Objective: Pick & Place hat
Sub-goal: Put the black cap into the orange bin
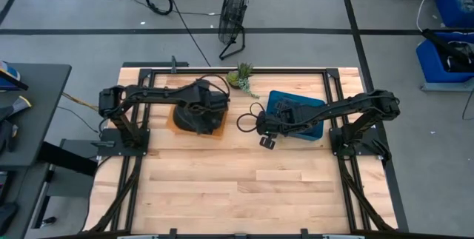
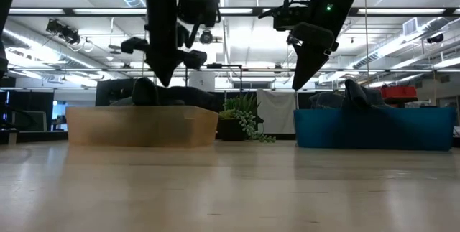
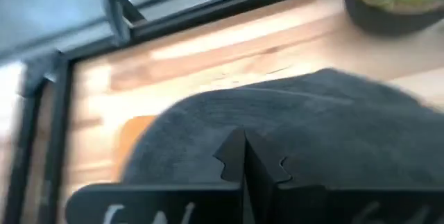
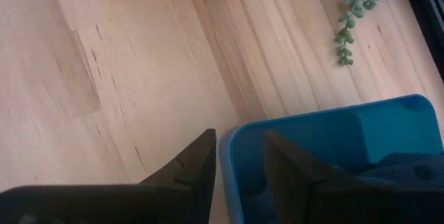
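A dark grey hat (image 1: pixel 194 119) lies in a tan bin (image 2: pixel 144 126) at the table's far left. My left gripper (image 3: pixel 243 156) is shut and points down just over the hat's crown (image 3: pixel 326 127). A blue bin (image 2: pixel 374 128) at the far right holds another dark hat (image 2: pixel 352 92). My right gripper (image 4: pixel 239 158) is open over the blue bin's left wall (image 4: pixel 232 148). One finger stands outside the wall and one inside, above the rim. My left gripper's shut fingertips (image 3: pixel 236 148) point down at the crown of the dark hat. I cannot tell whether they touch it.
A small potted plant (image 1: pixel 241 76) stands at the far edge between the two bins, and its trailing stems (image 4: pixel 347 30) lie on the wood. A black frame (image 1: pixel 222 70) runs around the table. Bare wood (image 1: pixel 237 187) fills the near half. A fan (image 1: pixel 233 17) stands on the floor beyond.
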{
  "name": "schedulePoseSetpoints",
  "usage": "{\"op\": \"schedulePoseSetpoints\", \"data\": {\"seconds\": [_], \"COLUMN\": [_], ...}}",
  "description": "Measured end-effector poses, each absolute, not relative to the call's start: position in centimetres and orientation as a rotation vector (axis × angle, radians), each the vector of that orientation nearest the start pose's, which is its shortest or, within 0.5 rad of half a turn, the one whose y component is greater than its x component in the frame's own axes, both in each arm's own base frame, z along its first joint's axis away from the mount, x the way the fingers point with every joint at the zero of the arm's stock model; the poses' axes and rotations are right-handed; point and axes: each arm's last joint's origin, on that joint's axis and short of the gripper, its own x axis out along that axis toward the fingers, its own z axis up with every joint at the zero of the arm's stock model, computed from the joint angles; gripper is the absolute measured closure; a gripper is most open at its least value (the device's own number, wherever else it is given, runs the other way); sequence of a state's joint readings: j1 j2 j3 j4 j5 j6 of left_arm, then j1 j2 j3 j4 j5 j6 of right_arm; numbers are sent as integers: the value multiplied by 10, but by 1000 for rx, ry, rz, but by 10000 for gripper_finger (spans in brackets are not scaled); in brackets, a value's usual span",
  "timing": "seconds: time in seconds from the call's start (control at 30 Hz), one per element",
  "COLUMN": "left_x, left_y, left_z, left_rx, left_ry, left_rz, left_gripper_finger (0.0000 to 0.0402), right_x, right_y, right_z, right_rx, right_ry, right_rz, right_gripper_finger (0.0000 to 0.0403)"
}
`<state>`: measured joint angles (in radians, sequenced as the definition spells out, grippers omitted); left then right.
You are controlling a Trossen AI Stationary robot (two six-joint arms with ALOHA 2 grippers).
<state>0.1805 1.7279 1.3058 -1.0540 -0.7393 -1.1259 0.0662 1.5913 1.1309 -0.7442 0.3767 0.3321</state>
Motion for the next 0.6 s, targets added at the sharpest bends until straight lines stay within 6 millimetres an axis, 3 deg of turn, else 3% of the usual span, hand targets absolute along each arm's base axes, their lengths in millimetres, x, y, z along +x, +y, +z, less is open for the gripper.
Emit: {"op": "schedulePoseSetpoints", "data": {"seconds": [0.13, 0.43, 0.6], "left_x": [308, 310, 310], "left_y": [76, 73, 72], "left_z": [235, 236, 236], "left_rx": [-329, -167, -95], "left_ry": [943, 1188, 1242], "left_rz": [1358, 1090, 1017], "left_gripper_finger": [368, 256, 214], "right_x": [305, 305, 305], "right_y": [10, 10, 10], "right_z": [224, 224, 224], "right_rx": [25, 24, 24], "right_ry": [1116, 1118, 1117], "right_rz": [-461, -461, -461], "right_gripper_finger": [282, 282, 282]}}
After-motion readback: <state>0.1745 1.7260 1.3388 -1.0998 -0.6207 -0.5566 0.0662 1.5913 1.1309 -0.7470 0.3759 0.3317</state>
